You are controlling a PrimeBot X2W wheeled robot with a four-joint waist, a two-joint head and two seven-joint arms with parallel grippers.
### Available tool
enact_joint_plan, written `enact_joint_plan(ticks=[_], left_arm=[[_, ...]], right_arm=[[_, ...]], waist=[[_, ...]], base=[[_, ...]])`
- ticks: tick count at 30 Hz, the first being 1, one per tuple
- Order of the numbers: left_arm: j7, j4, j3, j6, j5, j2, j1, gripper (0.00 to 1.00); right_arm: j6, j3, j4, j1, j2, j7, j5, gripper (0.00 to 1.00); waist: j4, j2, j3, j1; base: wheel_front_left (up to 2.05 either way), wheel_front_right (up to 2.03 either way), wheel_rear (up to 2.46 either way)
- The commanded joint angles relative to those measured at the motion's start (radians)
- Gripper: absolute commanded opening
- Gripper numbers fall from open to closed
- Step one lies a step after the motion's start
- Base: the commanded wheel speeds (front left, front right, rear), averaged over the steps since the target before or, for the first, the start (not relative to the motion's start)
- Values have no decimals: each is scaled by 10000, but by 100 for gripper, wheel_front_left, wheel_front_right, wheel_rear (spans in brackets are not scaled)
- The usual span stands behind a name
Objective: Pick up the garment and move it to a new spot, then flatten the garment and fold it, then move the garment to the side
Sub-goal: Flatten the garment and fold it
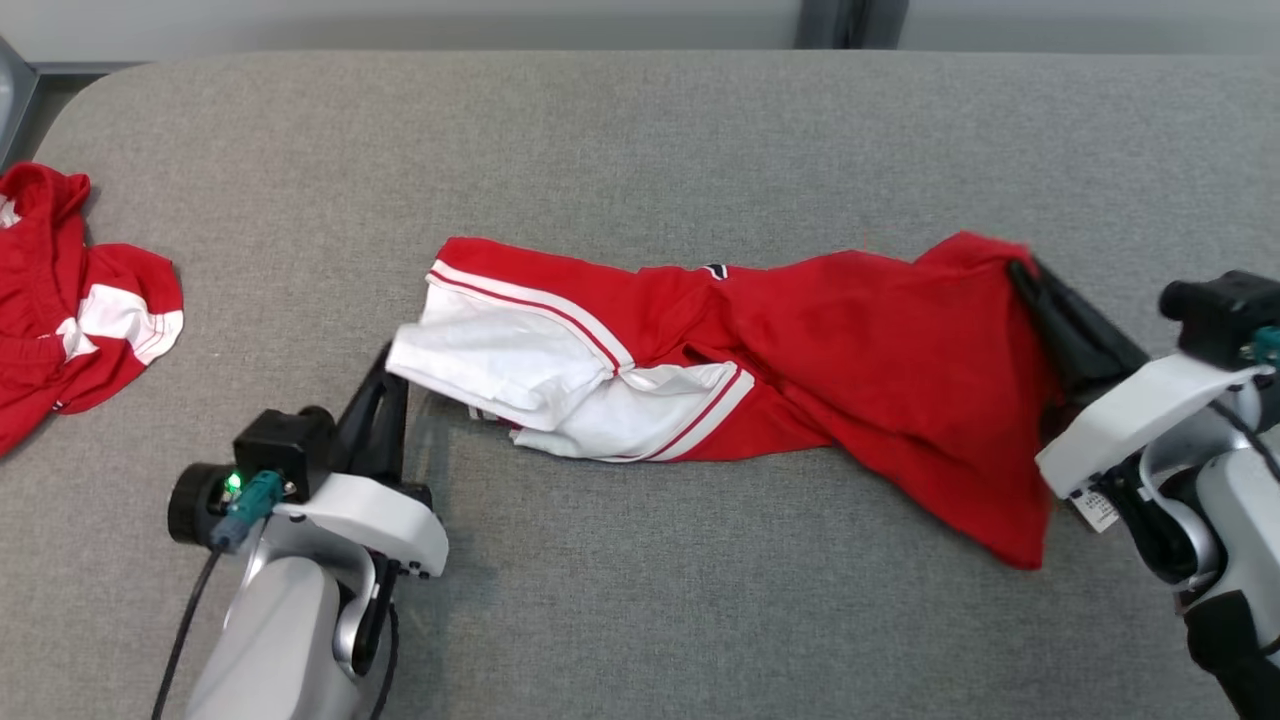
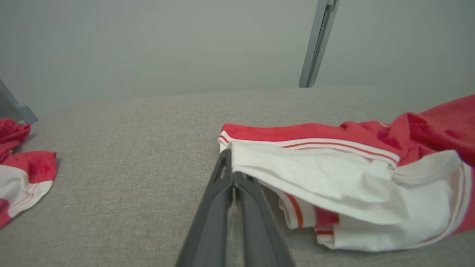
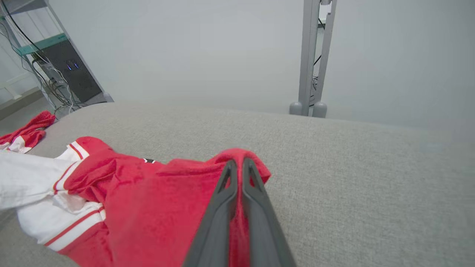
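The garment is red with white panels and striped trim, stretched in a twisted band across the grey table. Its white end is pinched by my left gripper, whose fingers are shut on the fabric edge. At the far right, its red end is lifted slightly, with my right gripper shut on it. In the right wrist view the red cloth sits between the two closed fingers. The middle of the garment stays bunched and twisted.
A second red and white piece of clothing lies crumpled at the table's left edge. A grey post stands behind the table, and a rack with cables is at the back left. Bare table surface lies in front of and behind the garment.
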Motion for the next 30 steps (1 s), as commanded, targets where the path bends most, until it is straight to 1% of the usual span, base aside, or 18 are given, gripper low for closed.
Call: enact_joint_plan(ticks=[1, 7, 8, 15, 17, 19, 24, 27, 30], left_arm=[[-48, -384, 127, 59, 88, 46, 32, 0], [-47, -2555, 696, 139, 318, 20, 106, 0], [-45, -3314, 846, 119, 426, 42, -41, 0], [-45, -5400, 1066, -21, 708, 226, -643, 0], [-45, -5619, 1055, -33, 730, 264, -763, 0], [58, -6016, 1027, -93, 702, 351, -1055, 0], [752, -6874, 1040, -211, 547, 615, -1802, 0], [1127, -7097, 1029, -290, 388, 738, -2158, 0], [1347, -7059, 933, -387, 220, 804, -2630, 0]], right_arm=[[2, -198, -100, 11, -52, -249, -4, 0], [2, -915, -874, 231, -51, -1105, -311, 0], [2, -1168, -1238, 260, -62, -1301, -469, 0], [2, -2234, -2911, 418, 27, -1605, -1287, 0], [2, -2426, -3147, 454, 43, -1570, -1436, 0], [2, -2811, -3717, 511, 122, -1502, -1648, 0], [2, -3653, -4887, 714, 341, -954, -2057, 0], [2, -3912, -5205, 684, 456, -647, -2067, 0], [2, -4069, -5234, 409, 546, -434, -1940, 0]], waist=[[-55, 0, -93, 0], [-260, 0, -475, 0], [-334, 0, -599, 0], [-679, 0, -1033, 0], [-725, 0, -1094, 0], [-810, 0, -1199, 0], [-1036, 0, -1347, 0], [-1170, 0, -1275, 0], [-1262, 0, -1026, 0]], base=[[0, 0, 0], [0, 0, 0], [0, 0, 0], [0, 0, 0], [0, 0, 0], [0, 0, 0], [0, 0, 0], [0, 0, 0], [0, 0, 0]])
